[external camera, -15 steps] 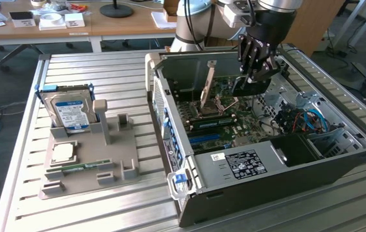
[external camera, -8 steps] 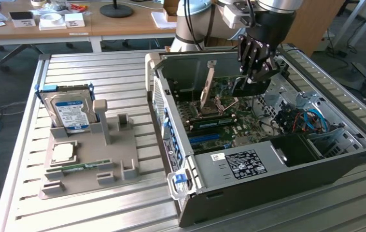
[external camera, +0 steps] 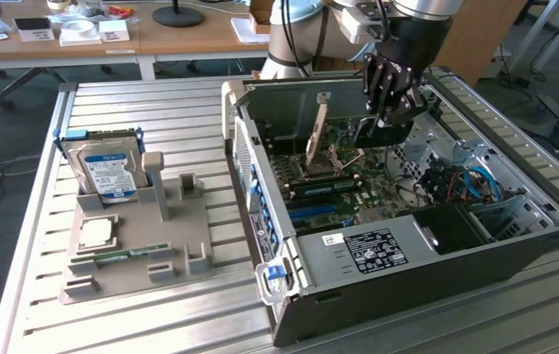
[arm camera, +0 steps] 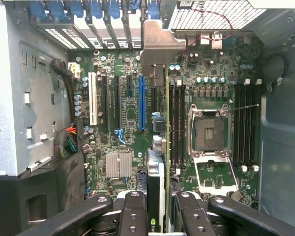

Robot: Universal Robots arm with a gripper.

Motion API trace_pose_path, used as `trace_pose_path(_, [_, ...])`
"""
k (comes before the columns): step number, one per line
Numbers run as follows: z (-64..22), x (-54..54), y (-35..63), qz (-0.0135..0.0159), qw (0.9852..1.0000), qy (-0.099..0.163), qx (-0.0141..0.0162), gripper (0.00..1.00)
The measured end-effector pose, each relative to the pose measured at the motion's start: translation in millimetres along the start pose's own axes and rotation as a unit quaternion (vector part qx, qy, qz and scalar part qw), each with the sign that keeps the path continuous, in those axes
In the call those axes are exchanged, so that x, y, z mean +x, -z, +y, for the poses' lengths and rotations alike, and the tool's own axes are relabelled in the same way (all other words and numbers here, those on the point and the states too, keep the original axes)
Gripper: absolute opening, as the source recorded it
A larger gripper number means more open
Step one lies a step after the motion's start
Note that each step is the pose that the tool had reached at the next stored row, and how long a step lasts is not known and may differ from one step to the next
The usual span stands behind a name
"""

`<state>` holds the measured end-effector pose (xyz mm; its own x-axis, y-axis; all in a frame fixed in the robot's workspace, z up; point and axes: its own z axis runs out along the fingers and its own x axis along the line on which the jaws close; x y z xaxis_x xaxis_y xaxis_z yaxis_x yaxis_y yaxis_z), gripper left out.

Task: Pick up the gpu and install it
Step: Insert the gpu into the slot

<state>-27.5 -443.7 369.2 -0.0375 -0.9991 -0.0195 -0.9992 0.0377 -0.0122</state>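
Closest to your wrist camera, the black fingers (arm camera: 132, 211) are clenched on the gpu (arm camera: 156, 177), pressing on it from both sides. You see the card edge-on, with a green logo patch between the fingers. Its silver bracket (arm camera: 158, 45) is at the far end, against the case's rear slot openings.

The card stands on edge above the motherboard (arm camera: 130, 140). It runs between the long blue slot (arm camera: 141, 101) and the memory slots beside the open CPU socket (arm camera: 209, 132). You cannot tell whether its lower edge touches the board. A small finned heatsink (arm camera: 119, 163) sits on the board on the other side of the blue slot from the card.

From the exterior view, your fingers (external camera: 384, 77) reach down into the open computer case (external camera: 408, 258), which lies on its side on the slatted worktop (external camera: 141, 324). The gpu (external camera: 376, 135) hangs in their grip over the board, with its bracket (external camera: 316, 125) upright near the case's rear wall.

Well apart, towards the exterior view's left, a grey holder (external camera: 176, 243) rests on the worktop. It carries a hard drive (external camera: 108, 173) with a blue label, standing upright. In front of the drive a square chip (external camera: 97, 232) and a narrow green memory stick (external camera: 122, 254) lie flat.
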Motion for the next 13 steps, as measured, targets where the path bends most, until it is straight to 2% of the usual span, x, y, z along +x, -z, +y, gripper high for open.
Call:
trace_pose_path(5, [0.0, 0.1, -1.6, -0.0001, 1.0000, 0.000, 0.0001, 0.27])
trace_pose_path(13, [2.0, 0.7, -12.6, -0.0001, 1.0000, 0.000, 0.0000, 0.27])
